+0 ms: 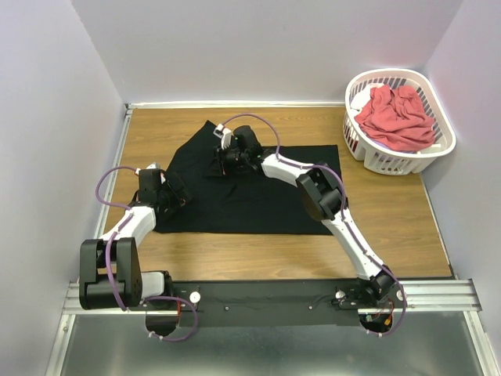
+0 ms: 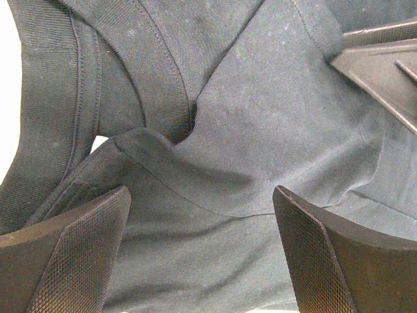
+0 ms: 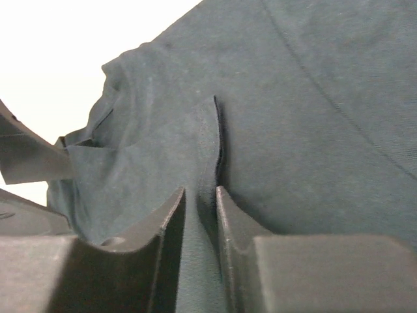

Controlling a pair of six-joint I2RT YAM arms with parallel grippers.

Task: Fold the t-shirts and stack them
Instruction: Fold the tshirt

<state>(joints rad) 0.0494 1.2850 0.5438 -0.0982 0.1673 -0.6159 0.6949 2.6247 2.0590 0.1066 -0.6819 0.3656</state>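
The black t-shirt [image 1: 258, 196] lies spread on the wooden table, its upper left part bunched up. My right gripper [image 1: 222, 163] reaches over that bunched part. In the right wrist view its jaws [image 3: 200, 190] stand narrow, closing on a raised fold of the black cloth [image 3: 208, 143]. My left gripper [image 1: 174, 194] hovers at the shirt's left edge. Seen from the left wrist, it [image 2: 201, 192] is wide open above a hemmed fold [image 2: 163, 98], with nothing between the fingers. The coral-red t-shirt [image 1: 395, 117] sits crumpled in the basket.
The white slotted laundry basket [image 1: 440, 149] stands at the table's back right corner. Walls close in the table on the left, back and right. Bare wood [image 1: 391, 219] shows right of the black shirt and along the front edge.
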